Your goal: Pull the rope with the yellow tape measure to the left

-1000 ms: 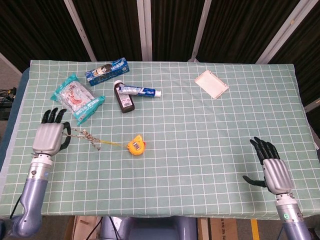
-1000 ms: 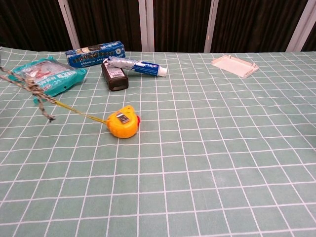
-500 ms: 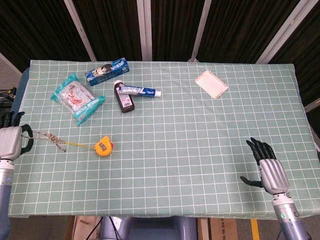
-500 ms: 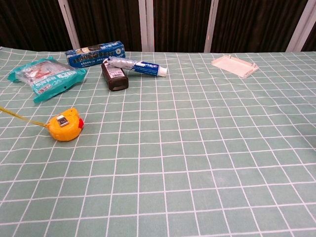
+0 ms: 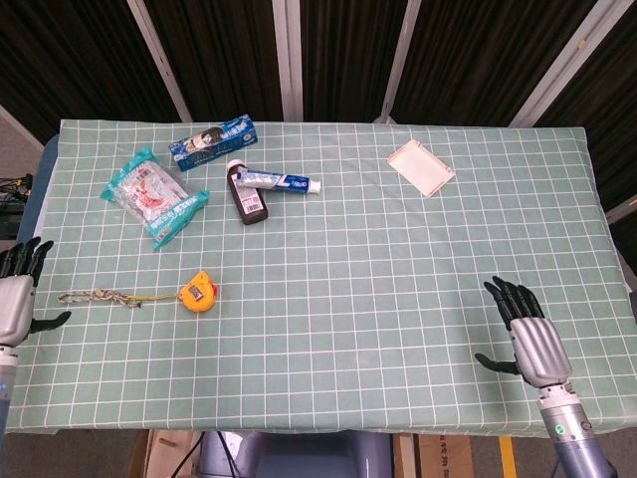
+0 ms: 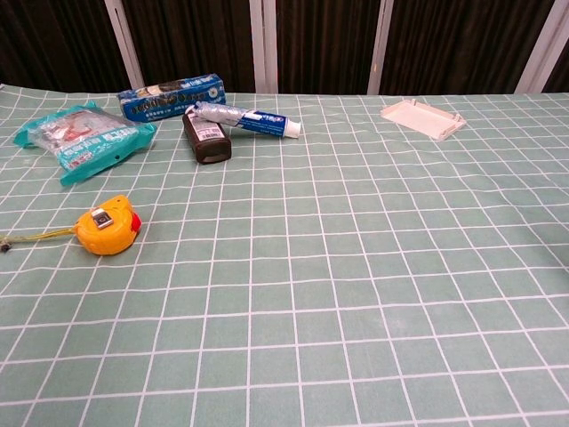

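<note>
The yellow tape measure [image 5: 197, 294] lies on the green checked cloth at the left, also seen in the chest view as the tape measure [image 6: 107, 230]. Its thin yellow tape runs left to a braided rope [image 5: 100, 297] lying flat on the cloth. My left hand [image 5: 17, 295] is at the table's left edge, fingers spread, just left of the rope's end and holding nothing. My right hand [image 5: 526, 334] hovers open near the front right of the table, far from the tape measure. Neither hand shows in the chest view.
At the back left are a teal snack bag [image 5: 154, 195], a blue box [image 5: 213, 140], a brown bottle [image 5: 247, 196] and a toothpaste tube [image 5: 278, 180]. A white lid [image 5: 421, 166] lies at the back right. The table's left edge is close to the rope's end.
The tape measure and rope slid further left. The left hand let go of the rope, which now lies flat on the cloth. The right hand barely moved.
</note>
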